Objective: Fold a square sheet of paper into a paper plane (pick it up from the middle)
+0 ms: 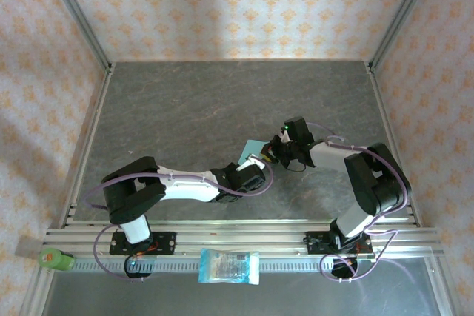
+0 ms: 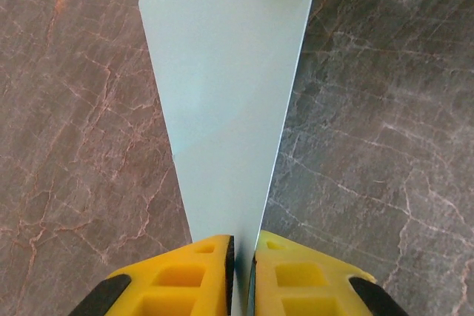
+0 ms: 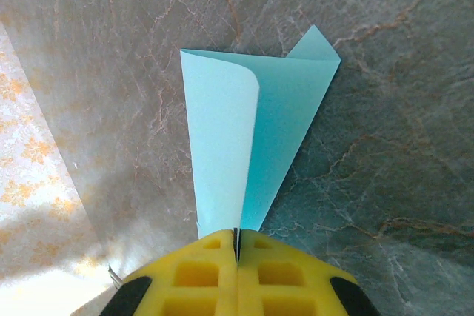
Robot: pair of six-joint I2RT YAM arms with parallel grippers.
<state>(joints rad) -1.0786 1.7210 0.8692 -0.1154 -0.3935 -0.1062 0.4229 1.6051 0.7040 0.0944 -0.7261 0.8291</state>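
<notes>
Square sheet of paper [image 3: 244,146], light teal, folded to a narrow wedge: held over the middle of the desk [image 1: 185,109], with one end clamped in the left hand [image 2: 243,246] and the other in the right hand [image 3: 237,238]. It is judged very light, limp and easily creased or torn. A grip on the folded edges, where the layers are doubled, is advised.

Peach floral-patterned walls [image 1: 244,5] stand left, right and far around a grey veined tabletop [image 1: 192,101], softly lit
</notes>
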